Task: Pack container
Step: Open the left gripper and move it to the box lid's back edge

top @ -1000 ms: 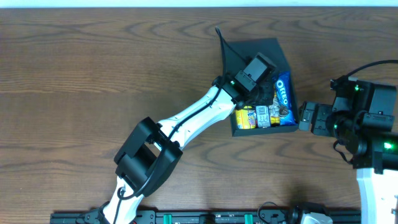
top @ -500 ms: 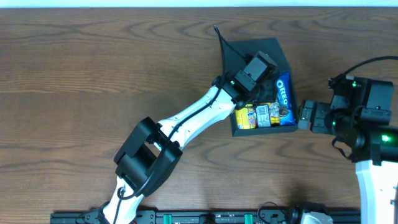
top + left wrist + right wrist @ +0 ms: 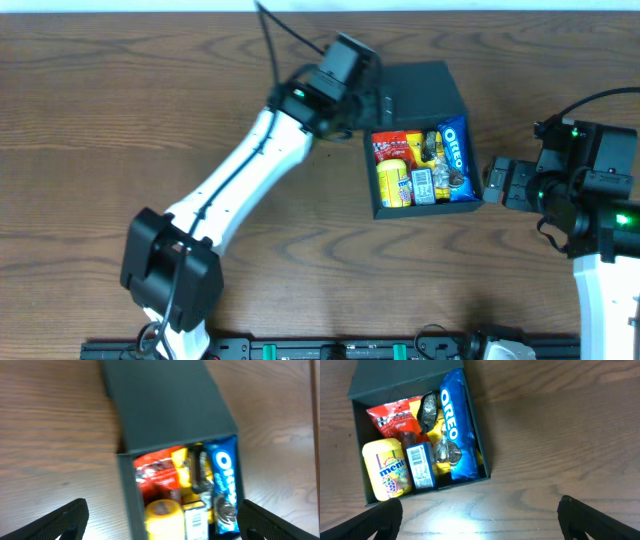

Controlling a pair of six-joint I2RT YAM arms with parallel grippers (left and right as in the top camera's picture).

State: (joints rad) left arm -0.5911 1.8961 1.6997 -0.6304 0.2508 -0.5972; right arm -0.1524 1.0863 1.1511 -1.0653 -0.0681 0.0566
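Note:
The container (image 3: 424,209), a dark square box, stands with its lid (image 3: 425,90) swung open behind it. Inside lie a blue Oreo pack (image 3: 455,150), a yellow Mentos tub (image 3: 393,185), a red packet (image 3: 390,147) and smaller sweets. My left gripper (image 3: 375,100) hovers open over the box's back left corner, holding nothing. In the left wrist view it (image 3: 162,519) spans the container (image 3: 129,495), whose lid (image 3: 165,405) lies beyond. My right gripper (image 3: 497,182) is open just right of the box. In the right wrist view it (image 3: 480,520) sits over bare wood, near the container (image 3: 420,491).
Brown wooden table (image 3: 120,120) all around the box. The left arm (image 3: 240,170) slants across the table's middle from the front edge. The right arm's forearm is at the right edge.
My left gripper has opened and pulled out of the container, moving up and to the left. The right gripper has stayed in place, open.

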